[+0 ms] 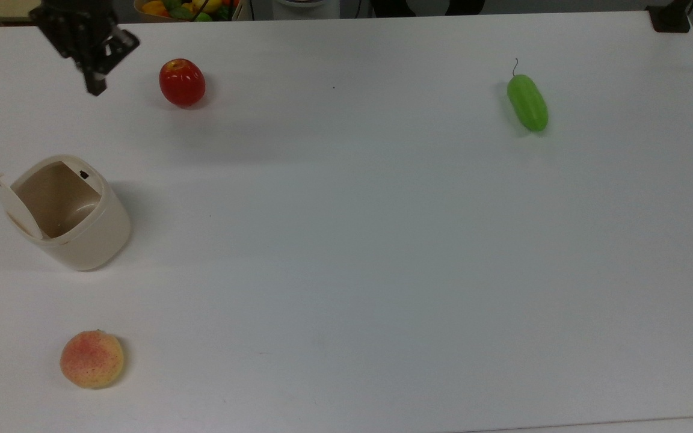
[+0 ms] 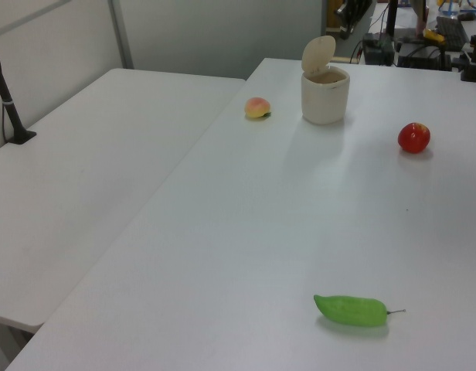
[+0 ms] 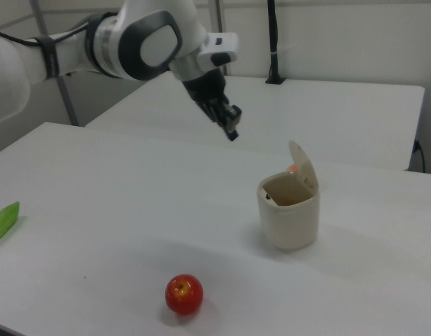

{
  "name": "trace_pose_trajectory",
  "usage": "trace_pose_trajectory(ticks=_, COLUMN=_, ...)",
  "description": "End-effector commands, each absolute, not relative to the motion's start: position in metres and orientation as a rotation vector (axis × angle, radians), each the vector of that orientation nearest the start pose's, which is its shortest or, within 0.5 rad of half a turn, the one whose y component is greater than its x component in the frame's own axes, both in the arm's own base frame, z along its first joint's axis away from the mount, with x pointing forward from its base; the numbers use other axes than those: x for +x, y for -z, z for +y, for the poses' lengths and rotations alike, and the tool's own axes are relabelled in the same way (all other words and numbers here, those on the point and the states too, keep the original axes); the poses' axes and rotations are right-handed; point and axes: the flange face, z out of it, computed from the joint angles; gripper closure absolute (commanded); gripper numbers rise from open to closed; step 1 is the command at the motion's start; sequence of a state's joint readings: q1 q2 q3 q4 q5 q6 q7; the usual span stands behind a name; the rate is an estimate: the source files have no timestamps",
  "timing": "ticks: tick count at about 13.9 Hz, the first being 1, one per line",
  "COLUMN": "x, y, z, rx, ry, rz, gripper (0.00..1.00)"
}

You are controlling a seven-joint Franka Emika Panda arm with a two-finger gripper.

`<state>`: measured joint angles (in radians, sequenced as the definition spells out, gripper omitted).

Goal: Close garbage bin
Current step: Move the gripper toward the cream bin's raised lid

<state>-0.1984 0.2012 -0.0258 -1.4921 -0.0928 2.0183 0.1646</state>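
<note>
The garbage bin (image 1: 85,231) is a small cream-beige tub standing upright near the top view's left edge. Its flat lid (image 1: 2,200) is hinged up and open, showing the brownish inside and a small black button (image 1: 84,175) at the rim. The bin (image 3: 289,220) sits right of centre in the right view, with its lid (image 3: 304,170) raised at the back. My gripper (image 1: 95,89) hangs in the air, up and slightly right of the bin in the top view and left of the red apple. In the right view the gripper (image 3: 232,132) is above and left of the bin, shut and holding nothing.
A red apple (image 1: 182,82) lies near the table's upper edge in the top view. A peach (image 1: 92,359) lies below the bin and a green cucumber (image 1: 527,102) far to the right. A basket of fruit (image 1: 169,7) stands beyond the table. A second table (image 2: 107,154) adjoins in the left view.
</note>
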Motion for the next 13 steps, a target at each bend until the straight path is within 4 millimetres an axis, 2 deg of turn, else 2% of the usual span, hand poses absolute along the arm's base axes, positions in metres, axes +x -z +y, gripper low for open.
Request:
trace_pose_trajectory(ticks=1, x=0.648, y=-0.592, z=-0.193, rx=-3.088, ry=0.768, rz=0.712, gripper=1.00)
trace_pose_trajectory(ticks=6, x=0.662, y=-0.581, z=-0.228, rx=-3.021, ry=1.023, rz=0.748, gripper=1.00)
trace_pose_trajectory(ticks=8, x=0.673, y=-0.567, z=-0.240, rx=-2.979, ry=1.164, rz=0.741, gripper=1.00)
trace_pose_trajectory(ticks=13, x=0.690, y=-0.527, z=-0.254, rx=-2.943, ry=1.260, rz=0.735, gripper=1.00)
